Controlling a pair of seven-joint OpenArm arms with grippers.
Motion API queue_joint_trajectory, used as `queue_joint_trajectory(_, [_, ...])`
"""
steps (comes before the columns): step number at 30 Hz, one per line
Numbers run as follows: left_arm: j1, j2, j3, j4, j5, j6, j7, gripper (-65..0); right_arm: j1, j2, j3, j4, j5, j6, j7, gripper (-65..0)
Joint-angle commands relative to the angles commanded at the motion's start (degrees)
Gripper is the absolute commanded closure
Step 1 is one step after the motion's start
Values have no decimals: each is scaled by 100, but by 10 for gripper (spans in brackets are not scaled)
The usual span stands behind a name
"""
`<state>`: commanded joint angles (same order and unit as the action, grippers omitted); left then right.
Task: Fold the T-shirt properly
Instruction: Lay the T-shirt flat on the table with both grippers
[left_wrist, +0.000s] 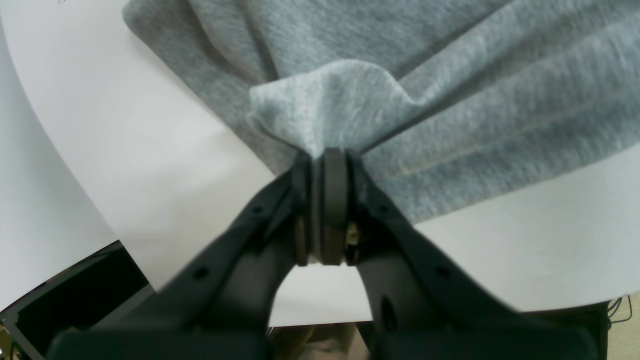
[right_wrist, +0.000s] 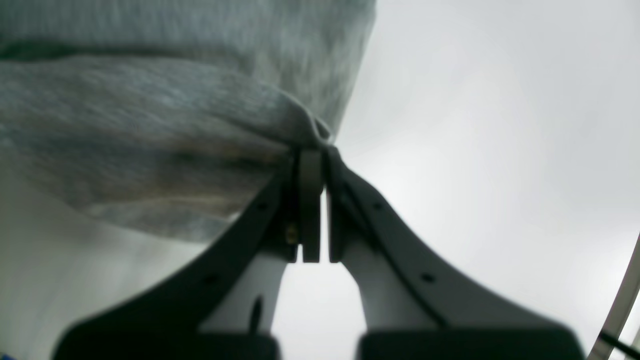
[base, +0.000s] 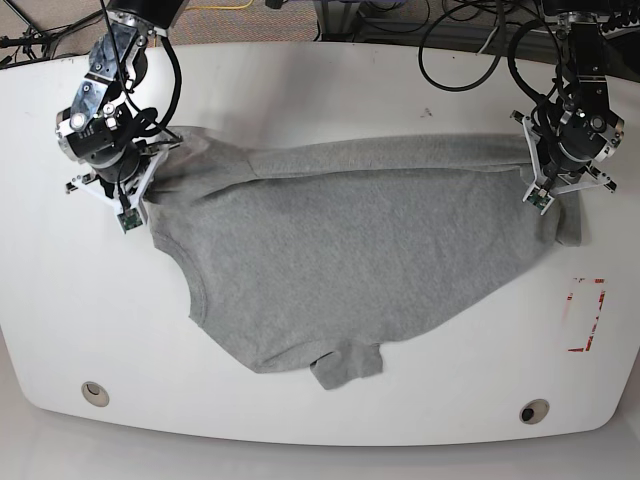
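Observation:
The heather-grey T-shirt (base: 350, 250) is stretched across the white table, plain side up, a sleeve hanging toward the front edge. My left gripper (left_wrist: 325, 152) is shut on a bunched corner of the T-shirt (left_wrist: 330, 100); in the base view my left gripper (base: 548, 195) holds the shirt's right end. At the left end my right gripper (base: 140, 205) does the same, and the right wrist view shows my right gripper (right_wrist: 314, 147) shut on a pinched edge of the T-shirt (right_wrist: 150, 125). The cloth between both grips is pulled taut along the far edge.
The white table (base: 300, 90) has a red rectangular mark (base: 585, 315) at the front right and two round holes (base: 95, 392) near the front corners. Cables (base: 470, 40) lie behind the far edge. The table's edge (left_wrist: 125, 260) shows below the left gripper.

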<state>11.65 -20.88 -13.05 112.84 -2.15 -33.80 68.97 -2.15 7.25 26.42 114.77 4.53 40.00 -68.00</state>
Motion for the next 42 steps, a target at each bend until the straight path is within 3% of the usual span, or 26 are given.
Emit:
queue_joint_trajectory(11, [141,-9,-35,-9,0,0,0,0,800,-149,-563,-501,-18,0,9,0])
queue_joint_trajectory(19, [149,-132,-53,-70,9,9,0,0,1160,-114,-870,-1248,-18,0,615,0])
queue_joint_trajectory(36, [18,-132,-316,-835,0,9,-26,0,1916,-149,-905,-2866,-18,0,1284,0])
queue_joint_trajectory(42, [-88,-141,-325,-844,0,9,-26,0,2092,-141,-1196,-3253,-18,0,1503,0])
